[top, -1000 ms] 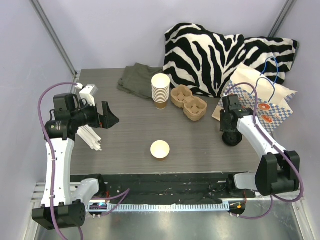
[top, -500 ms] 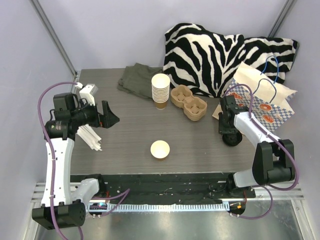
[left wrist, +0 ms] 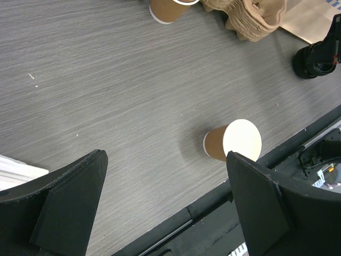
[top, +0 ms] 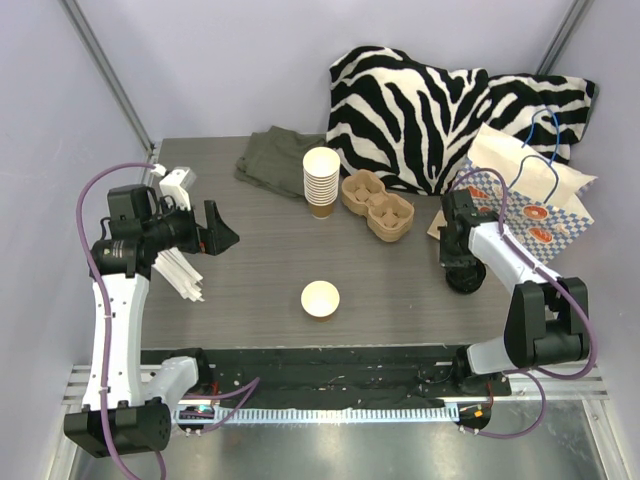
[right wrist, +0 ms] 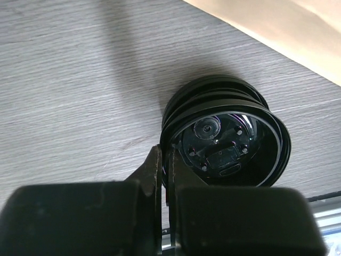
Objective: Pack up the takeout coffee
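The takeout coffee cup (top: 320, 298), brown with a pale rim and no lid on it, stands alone on the table near the front edge; it also shows in the left wrist view (left wrist: 233, 141). My left gripper (top: 215, 238) hangs open and empty above the table to the cup's left, its jaws wide apart (left wrist: 165, 160). My right gripper (top: 456, 262) is shut on the rim of the top black lid (right wrist: 226, 133) of a small stack of black lids (top: 467, 280) standing on the table at the right. Its fingertips (right wrist: 155, 160) pinch the rim's left side.
A tall stack of cream-and-brown cups (top: 320, 180) and a cardboard cup carrier (top: 378, 204) stand at the back centre. A paper bag (top: 525, 205) and a zebra pillow (top: 430, 100) lie at the back right, an olive cloth (top: 275, 155) behind the cups, white wrapped straws (top: 180, 272) at the left.
My right arm has lowered slightly, with the gripper closing at the lid stack. The left arm and the cup have not moved.
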